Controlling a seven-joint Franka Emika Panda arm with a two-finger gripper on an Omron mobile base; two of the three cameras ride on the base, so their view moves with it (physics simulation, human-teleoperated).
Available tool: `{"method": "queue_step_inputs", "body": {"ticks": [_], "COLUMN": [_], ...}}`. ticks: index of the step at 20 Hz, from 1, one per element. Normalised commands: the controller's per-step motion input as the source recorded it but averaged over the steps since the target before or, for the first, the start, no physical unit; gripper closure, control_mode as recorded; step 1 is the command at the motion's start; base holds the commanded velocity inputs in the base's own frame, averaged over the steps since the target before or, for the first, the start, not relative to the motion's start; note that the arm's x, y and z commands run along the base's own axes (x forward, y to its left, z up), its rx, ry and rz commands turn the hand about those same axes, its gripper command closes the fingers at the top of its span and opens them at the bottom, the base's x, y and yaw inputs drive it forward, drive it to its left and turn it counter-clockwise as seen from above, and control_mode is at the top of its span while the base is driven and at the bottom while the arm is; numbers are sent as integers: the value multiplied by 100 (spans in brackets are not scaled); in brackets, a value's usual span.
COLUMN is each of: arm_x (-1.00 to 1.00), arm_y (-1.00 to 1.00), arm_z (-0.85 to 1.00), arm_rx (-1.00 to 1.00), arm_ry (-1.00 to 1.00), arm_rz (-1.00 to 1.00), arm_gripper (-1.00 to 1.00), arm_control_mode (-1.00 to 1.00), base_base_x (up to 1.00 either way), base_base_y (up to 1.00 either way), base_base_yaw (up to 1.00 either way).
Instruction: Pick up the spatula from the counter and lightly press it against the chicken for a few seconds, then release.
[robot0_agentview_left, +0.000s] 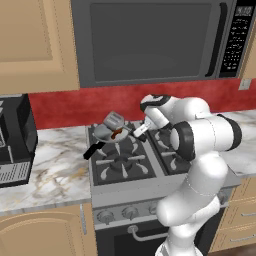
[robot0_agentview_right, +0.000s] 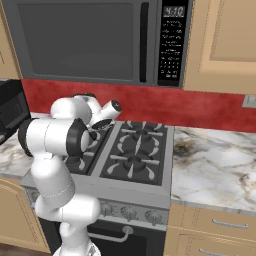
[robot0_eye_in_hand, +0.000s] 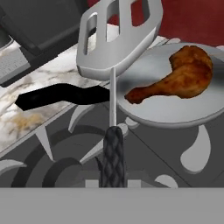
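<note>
Left base view: jaws pinch the spatula (robot0_agentview_left: 114, 120) by its handle; the blade hangs over the pan (robot0_agentview_left: 102, 134) on the stove (robot0_agentview_left: 125, 165).

Right base view: the arm (robot0_agentview_right: 55, 135) stands before the left burners.

Hand view: the blade is raised left of the chicken (robot0_eye_in_hand: 175, 78); contact cannot be told. Judged light, stiff and slotted; the ribbed handle (robot0_eye_in_hand: 113, 153) gives the surest hold.

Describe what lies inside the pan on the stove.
A browned chicken drumstick lies in the pan. The raised spatula covers the pan's left rim, so anything there is hidden.
</note>
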Motion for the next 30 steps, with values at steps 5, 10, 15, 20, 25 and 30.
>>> {"method": "queue_step_inputs", "body": {"ticks": [5, 10, 15, 20, 25, 30], "arm_x": [30, 38, 26, 15, 12, 12], "arm_y": [-6, -1, -2, -6, -3, -2], "arm_z": [-14, -2, -8, -17, -4, -3], "arm_rx": [0, 1, -1, -5, -5, -5], "arm_ry": [1, 7, 3, 0, 0, 0], "arm_rz": [0, 0, 0, 1, 1, 0], "arm_gripper": [100, 100, 100, 100, 100, 100], "arm_control_mode": [-100, -100, -100, -100, -100, -100], "base_base_x": [0, 0, 0, 0, 0, 0], "base_base_y": [0, 0, 0, 0, 0, 0], "base_base_yaw": [0, 0, 0, 0, 0, 0]}}
